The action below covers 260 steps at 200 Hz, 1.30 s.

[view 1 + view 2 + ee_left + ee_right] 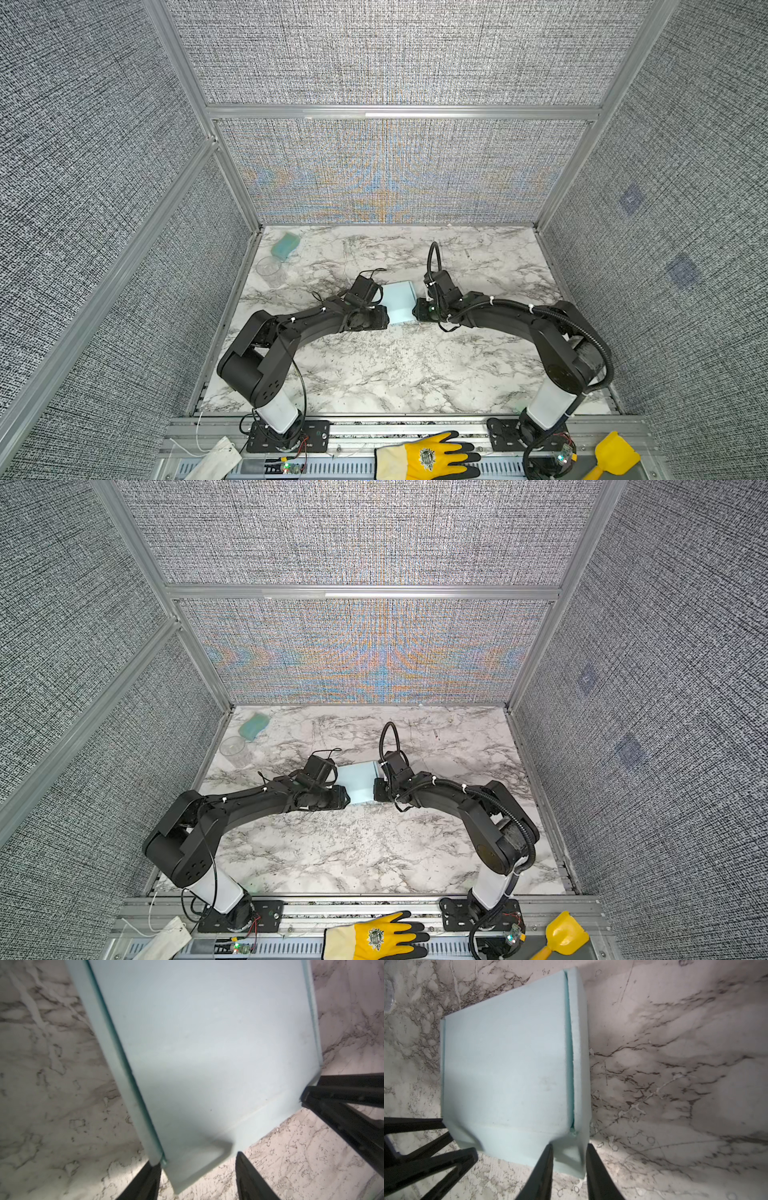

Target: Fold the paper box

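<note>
left arm (pixel 361 313) and right arm (pixel 446 301) hide the sides of the paper box (pixel 398 300); the yellow glove (pixel 424 457) at six o'clock is cut off; the ten o'clock cup (pixel 270 270) barely shows.

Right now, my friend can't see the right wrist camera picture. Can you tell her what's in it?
A pale blue paper box lies on a white marble table, folded up with a thin slit along one side. The right gripper grips one corner of its dented end, and the left gripper grips the other corner.
</note>
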Each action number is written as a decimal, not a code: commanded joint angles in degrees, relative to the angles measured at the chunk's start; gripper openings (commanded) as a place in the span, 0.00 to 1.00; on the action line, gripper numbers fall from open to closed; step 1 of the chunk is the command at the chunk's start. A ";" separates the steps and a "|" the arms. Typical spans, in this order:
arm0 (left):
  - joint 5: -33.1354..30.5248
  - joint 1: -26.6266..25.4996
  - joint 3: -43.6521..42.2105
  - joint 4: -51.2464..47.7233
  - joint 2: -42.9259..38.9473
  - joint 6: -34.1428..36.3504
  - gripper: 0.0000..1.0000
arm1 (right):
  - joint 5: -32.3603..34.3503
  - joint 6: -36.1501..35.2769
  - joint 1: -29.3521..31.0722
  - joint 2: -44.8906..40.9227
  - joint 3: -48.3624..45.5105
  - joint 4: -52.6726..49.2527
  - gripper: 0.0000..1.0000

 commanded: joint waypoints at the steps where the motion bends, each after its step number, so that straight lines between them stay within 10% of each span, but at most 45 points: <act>1: -0.16 0.10 0.71 0.33 0.49 1.25 0.59 | 1.34 -0.88 0.03 0.48 0.77 -0.63 0.29; 260: -5.29 3.44 7.57 -7.84 -3.38 7.23 0.71 | 1.63 -0.96 -0.24 -9.21 -5.48 2.63 0.27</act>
